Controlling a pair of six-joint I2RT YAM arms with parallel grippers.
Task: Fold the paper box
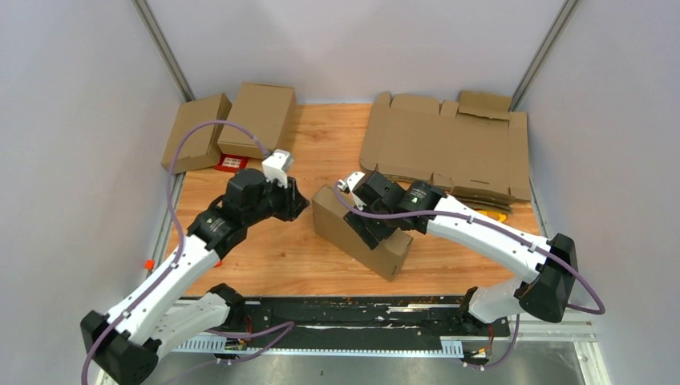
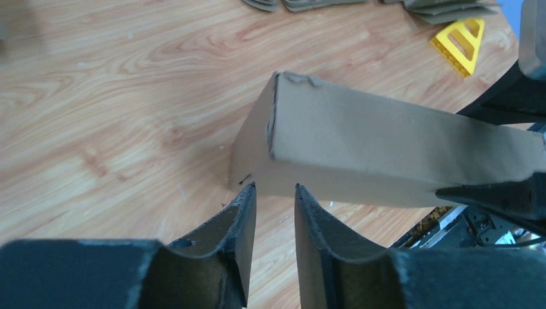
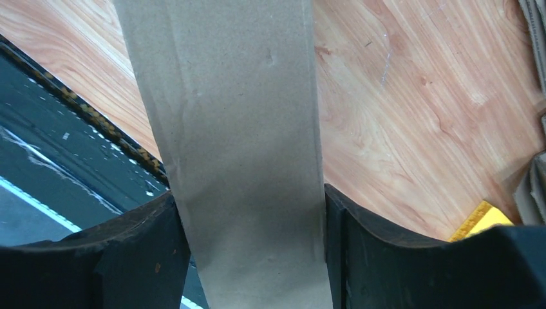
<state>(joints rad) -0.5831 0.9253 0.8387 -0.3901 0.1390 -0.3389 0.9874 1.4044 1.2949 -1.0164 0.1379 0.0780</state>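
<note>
Clamping paper box (image 3: 225, 96), right gripper (image 3: 249, 196) covers its top; left gripper (image 2: 275, 188) narrowly parted, empty.

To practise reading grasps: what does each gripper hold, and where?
The right gripper clamps the paper box across its narrow width, about mid-length, one finger on each side. The left gripper holds nothing; its tips are by the box's end corner.

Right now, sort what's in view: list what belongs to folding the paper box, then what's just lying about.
Job in hand:
- paper box, mid-table
- right end effector, shut on the box
- left end effector, slightly open at the box's corner

Lying about:
- stack of flat cardboard sheets, back right
- two brown cartons, back left
- red card
- yellow triangle
</note>
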